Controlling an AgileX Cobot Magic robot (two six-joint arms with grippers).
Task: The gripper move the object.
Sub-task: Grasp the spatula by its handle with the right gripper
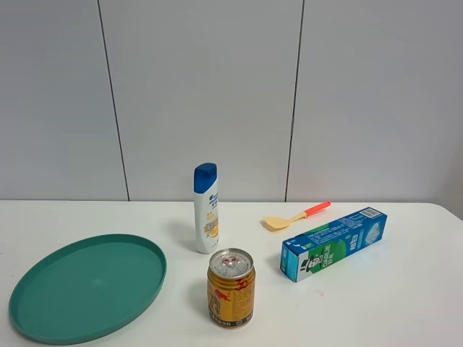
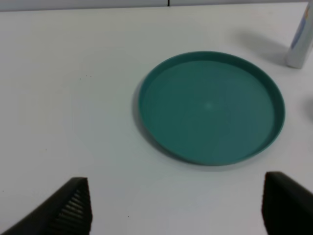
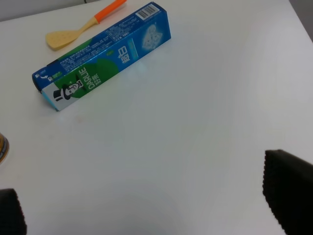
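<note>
Two wrist views are showing what the high camera is missing: the left gripper (image 2: 176, 208) and right gripper (image 3: 149, 205), both with jaws spread wide, grasping nothing. The spatula (image 1: 296, 216) is lying on the table (image 1: 376, 311) right of the shampoo bottle (image 1: 206, 208), with the toothpaste box (image 1: 334, 243) lying between it and the right gripper.

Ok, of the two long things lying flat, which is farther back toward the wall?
The tan spatula with the orange handle; it lies behind the blue-green toothpaste box, not touching it.
</note>
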